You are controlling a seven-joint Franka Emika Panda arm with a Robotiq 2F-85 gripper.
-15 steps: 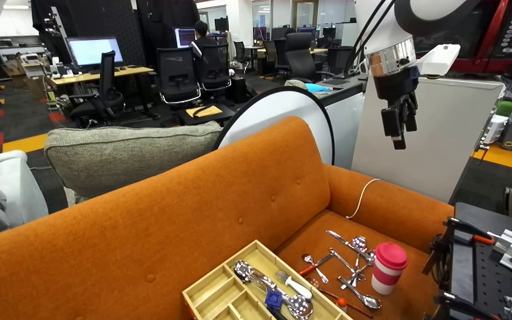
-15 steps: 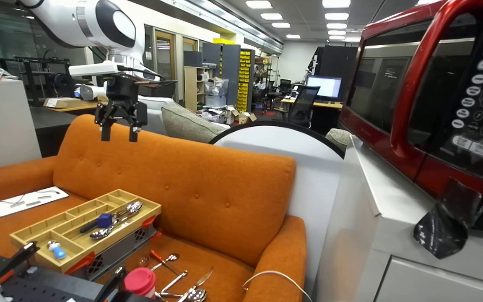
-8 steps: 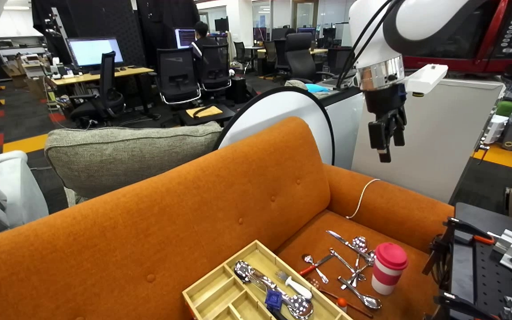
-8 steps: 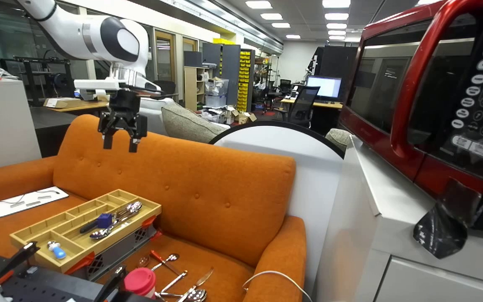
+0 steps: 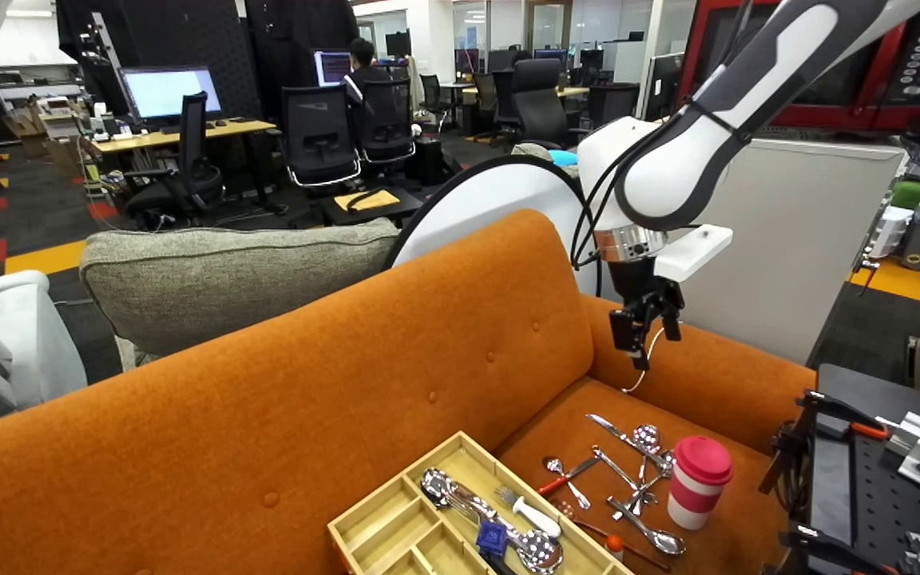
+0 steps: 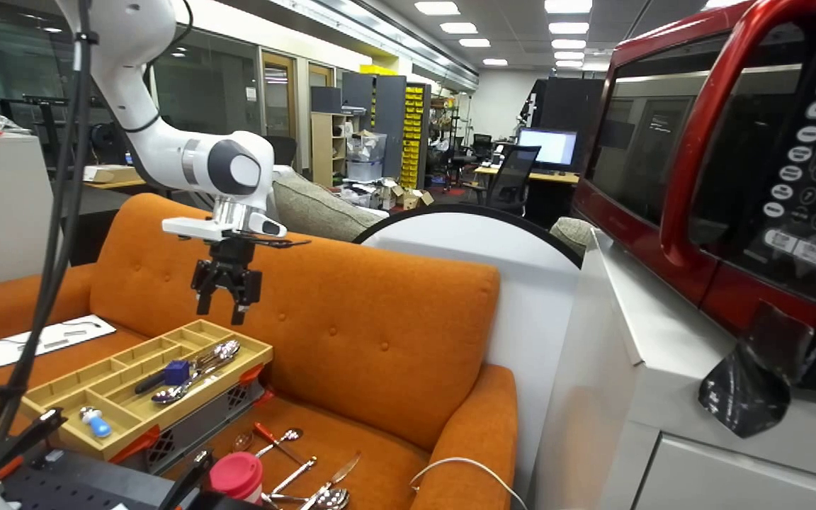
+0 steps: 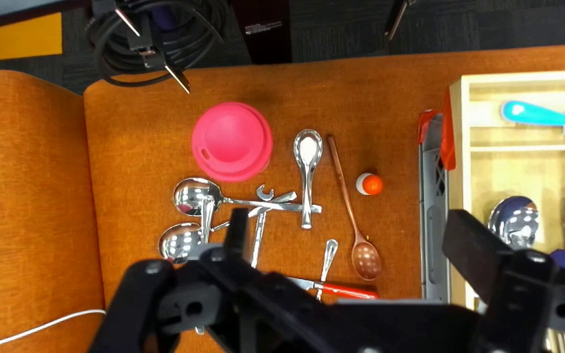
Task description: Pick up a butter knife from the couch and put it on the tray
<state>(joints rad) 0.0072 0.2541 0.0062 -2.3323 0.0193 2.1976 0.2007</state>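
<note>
The silver butter knife [image 5: 610, 426] lies on the orange couch [image 5: 308, 399] among crossed cutlery; its blade also shows in an exterior view [image 6: 346, 467]. In the wrist view its handle [image 7: 207, 215] shows over a ladle, and my gripper hides most of the blade. A red-handled knife [image 7: 346, 290] lies nearby across a small spoon. The pale wooden tray [image 5: 380, 511] holds spoons, a white-handled fork and a blue block; it also shows in an exterior view [image 6: 188, 402]. My gripper [image 5: 656, 347] is open and empty, pointing down above the couch, apart from everything; it also shows in an exterior view [image 6: 221, 314].
A pink-lidded cup [image 5: 699, 483] stands beside the cutlery. A wooden spoon [image 7: 366, 260] and an orange-capped bottle [image 7: 371, 184] lie between cutlery and tray. The couch arm [image 5: 715, 359] carries a white cable. A black bench with clamps [image 5: 867, 479] stands in front.
My open gripper has come down toward the couch seat. It moved left in one exterior view and right in the other. The cutlery, cup and tray have not moved.
</note>
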